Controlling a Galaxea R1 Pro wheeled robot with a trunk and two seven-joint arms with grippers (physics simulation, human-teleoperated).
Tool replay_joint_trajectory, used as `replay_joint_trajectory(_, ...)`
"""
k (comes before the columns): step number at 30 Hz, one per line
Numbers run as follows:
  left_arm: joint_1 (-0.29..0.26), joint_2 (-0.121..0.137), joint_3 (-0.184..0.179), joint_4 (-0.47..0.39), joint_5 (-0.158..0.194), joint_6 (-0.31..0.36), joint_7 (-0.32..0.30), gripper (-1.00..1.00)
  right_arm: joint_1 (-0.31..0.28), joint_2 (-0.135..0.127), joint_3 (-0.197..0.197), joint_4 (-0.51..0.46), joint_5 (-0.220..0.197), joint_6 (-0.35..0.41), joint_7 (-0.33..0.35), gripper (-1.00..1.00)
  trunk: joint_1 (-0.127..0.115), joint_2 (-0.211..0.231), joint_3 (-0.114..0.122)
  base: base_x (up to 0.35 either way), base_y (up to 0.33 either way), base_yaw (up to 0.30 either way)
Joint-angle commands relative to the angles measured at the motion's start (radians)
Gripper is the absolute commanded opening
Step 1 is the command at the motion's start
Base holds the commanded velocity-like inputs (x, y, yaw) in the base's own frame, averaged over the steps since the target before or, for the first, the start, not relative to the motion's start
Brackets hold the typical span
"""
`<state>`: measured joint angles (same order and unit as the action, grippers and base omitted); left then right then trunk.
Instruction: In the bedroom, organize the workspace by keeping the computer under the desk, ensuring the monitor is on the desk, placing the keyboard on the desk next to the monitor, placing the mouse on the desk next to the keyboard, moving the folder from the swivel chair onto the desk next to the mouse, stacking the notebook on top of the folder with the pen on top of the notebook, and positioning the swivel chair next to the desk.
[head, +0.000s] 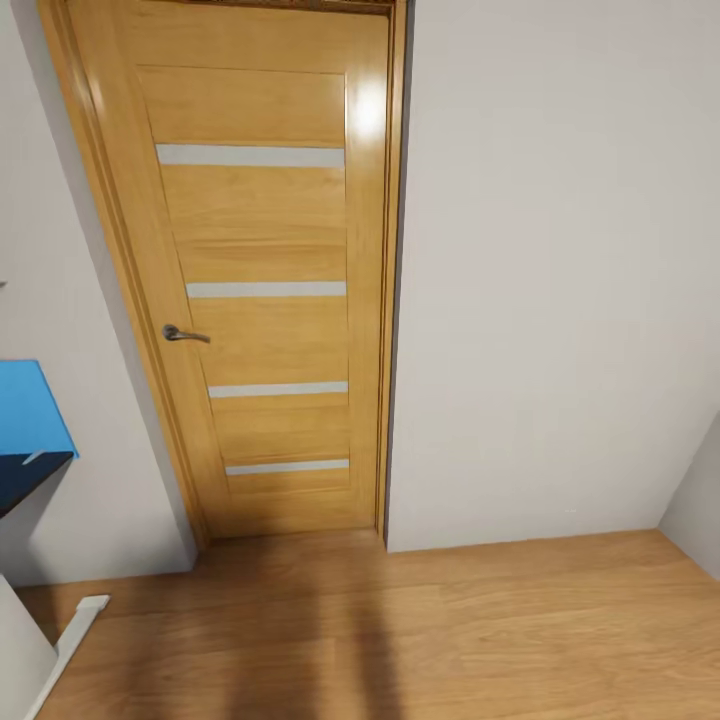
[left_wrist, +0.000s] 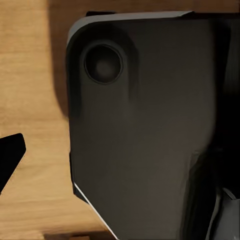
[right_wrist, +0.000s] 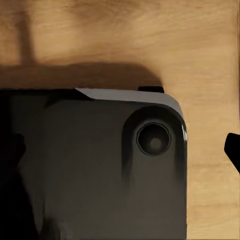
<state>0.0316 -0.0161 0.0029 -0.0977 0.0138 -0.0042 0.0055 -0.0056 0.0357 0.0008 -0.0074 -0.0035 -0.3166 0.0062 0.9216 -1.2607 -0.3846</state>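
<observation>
**Facing the door, desk barely in view**

Of the task's things, a sliver of the desk (head: 30, 478) shows at the head view's left edge: a dark top with its blue back panel (head: 30, 410) above it. The robot faces the closed oak door (head: 262, 290) and the grey wall (head: 560, 280), so it seems to be in transit. Both wrist views look down on the robot's dark base (left_wrist: 145, 135) over the wood plank floor (head: 450, 630). A black tip, perhaps of the left end effector (left_wrist: 9, 155), pokes in; whether either end effector is open or closed, I cannot tell. The risk: turning left blind could clip the desk's corner with base or arm, since so little of it shows
</observation>
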Motion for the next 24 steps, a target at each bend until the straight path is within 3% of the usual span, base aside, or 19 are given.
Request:
replay_joint_trajectory(1,0.001,0.000,0.000,-0.017,0.002,0.000,0.001,1.00,0.000,0.002,0.000,-0.013,0.000,-0.046,0.000,1.00,-0.004,0.007,0.002,0.000,0.000,0.113)
replay_joint_trajectory(8,0.001,0.003,0.000,-0.118,0.002,0.000,0.001,1.00,-0.001,0.003,-0.003,-0.148,-0.001,-0.310,-0.003,1.00,-0.031,0.056,0.024,0.000,0.000,0.227)
replay_joint_trajectory(15,0.002,0.004,0.000,-0.243,0.000,0.000,0.001,1.00,-0.017,0.002,-0.005,-0.251,-0.005,-0.370,-0.018,1.00,-0.058,0.105,0.046,0.000,0.000,0.282)
replay_joint_trajectory(24,-0.002,0.002,0.000,-0.300,0.002,0.001,0.001,1.00,-0.186,0.027,-0.007,-0.270,-0.009,-0.375,-0.158,1.00,-0.092,0.168,0.075,0.000,0.000,0.289)
